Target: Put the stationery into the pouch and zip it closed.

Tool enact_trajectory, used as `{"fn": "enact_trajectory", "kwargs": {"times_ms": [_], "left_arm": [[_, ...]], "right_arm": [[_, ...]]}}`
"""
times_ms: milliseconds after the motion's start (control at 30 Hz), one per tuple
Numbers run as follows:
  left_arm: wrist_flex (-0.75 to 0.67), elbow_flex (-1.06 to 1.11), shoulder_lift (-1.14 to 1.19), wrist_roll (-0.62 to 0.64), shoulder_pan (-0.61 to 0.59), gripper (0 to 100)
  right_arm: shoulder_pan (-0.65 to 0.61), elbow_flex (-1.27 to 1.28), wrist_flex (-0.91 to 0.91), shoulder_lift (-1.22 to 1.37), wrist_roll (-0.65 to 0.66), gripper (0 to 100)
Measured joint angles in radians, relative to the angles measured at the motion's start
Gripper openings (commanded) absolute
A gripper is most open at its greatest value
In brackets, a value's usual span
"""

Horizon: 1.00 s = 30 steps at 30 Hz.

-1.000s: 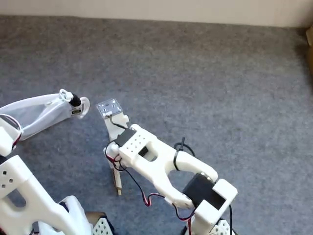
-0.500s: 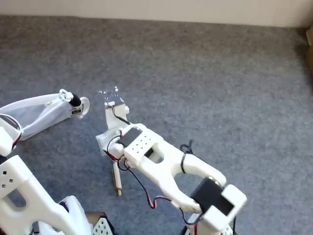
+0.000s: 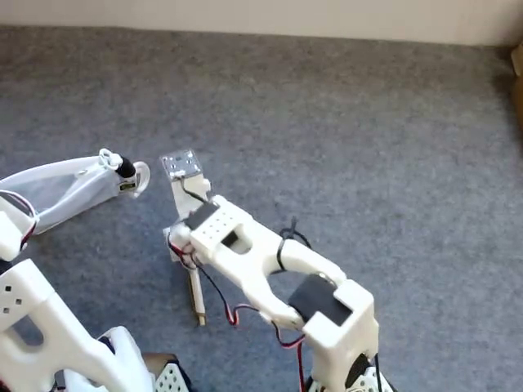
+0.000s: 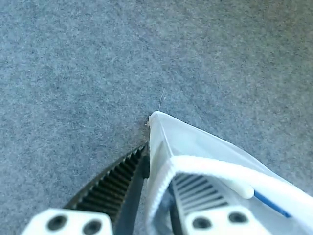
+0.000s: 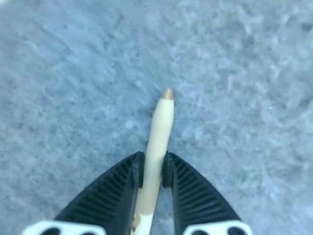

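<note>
The right jaws are gripping the pen (image 3: 196,298) near one end, at seven o'clock; the left jaws are pinching the pouch (image 3: 65,188) at nine o'clock; the overhanging pen is probably risking swivelling and missing the pouch.

- The high camera looks down from well above over the carpeted floor (image 3: 368,122).
- My left wrist camera faces that same floor closely, past my left hand (image 4: 159,164).
- My right wrist camera does likewise past my right hand (image 5: 152,159).
</note>
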Motion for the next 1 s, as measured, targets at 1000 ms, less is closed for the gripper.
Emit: {"fn": "enact_trajectory", "kwargs": {"times_ms": [1000], "left_arm": [[0.000,0.003,-0.002,0.000,0.052,5]], "right_arm": [[0.186,-0.170,0.505,0.031,0.347,0.3]]}}
